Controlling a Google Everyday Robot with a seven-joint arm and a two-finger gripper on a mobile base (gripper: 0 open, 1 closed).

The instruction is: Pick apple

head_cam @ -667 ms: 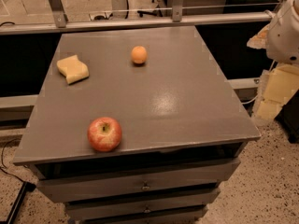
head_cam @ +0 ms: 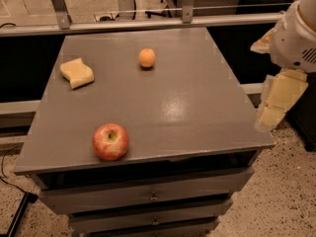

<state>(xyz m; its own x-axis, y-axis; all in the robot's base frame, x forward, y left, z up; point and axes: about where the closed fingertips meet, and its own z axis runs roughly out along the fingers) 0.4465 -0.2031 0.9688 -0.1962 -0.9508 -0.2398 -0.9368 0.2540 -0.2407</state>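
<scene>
Biggest thing here is the gray table point(head_cam: 197, 107), and it's also my biggest worry. The top is flat with no lip that I can see, so anything round that gets nudged near the front probably just goes over the edge. Under it is a stack of drawers point(head_cam: 153, 196), all looking pushed in. I can't see into any of them, so no clue what's inside, and the dark gap right under the top shows nothing either. My gripper point(head_cam: 277, 101) hangs off the table's right side, just past the near right corner, with nothing in it as far as I can see. It's fully open. Swinging in from there I could clip that corner. The apple point(head_cam: 110, 141) sits at the front left, close to the front edge, stem dimple up, well apart from me. If I come in off-center and bump it, I'd guess it rolls off. The pale yellow sponge point(head_cam: 77, 73) and the little orange fruit point(head_cam: 146, 58) sit farther back, so a mix-up seems unlikely.
</scene>
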